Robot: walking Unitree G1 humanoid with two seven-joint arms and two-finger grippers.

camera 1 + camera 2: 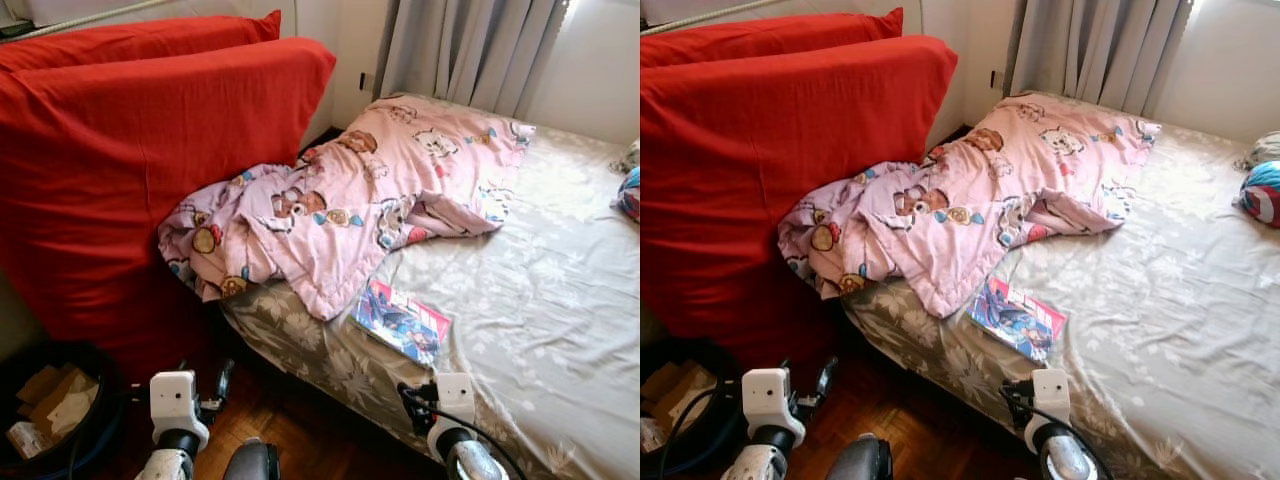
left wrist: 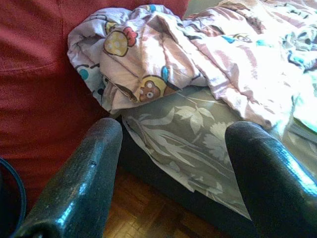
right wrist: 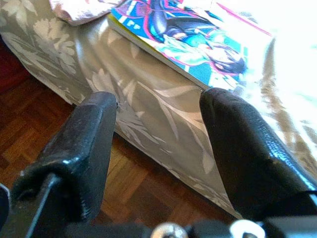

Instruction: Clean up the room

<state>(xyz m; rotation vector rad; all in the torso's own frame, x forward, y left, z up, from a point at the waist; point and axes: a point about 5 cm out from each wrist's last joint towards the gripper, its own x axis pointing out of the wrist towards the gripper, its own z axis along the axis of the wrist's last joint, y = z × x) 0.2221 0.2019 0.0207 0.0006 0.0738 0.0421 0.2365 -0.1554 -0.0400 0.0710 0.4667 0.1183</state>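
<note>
Leaf-print bed [image 1: 560, 300], pink blanket [image 1: 380, 190], comic book [image 1: 402, 320], parquet floor [image 3: 29, 124], both claws spread.

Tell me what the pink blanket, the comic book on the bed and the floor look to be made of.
Pink blanket: soft, matte printed fabric, likely cotton or light quilting; it crumples into folds. Comic book: paper with a glossy printed cover; it lies flat and thin, and shines in the right wrist view. Floor: wood parquet with a slight sheen, judging by its small reddish-brown blocks.
</note>
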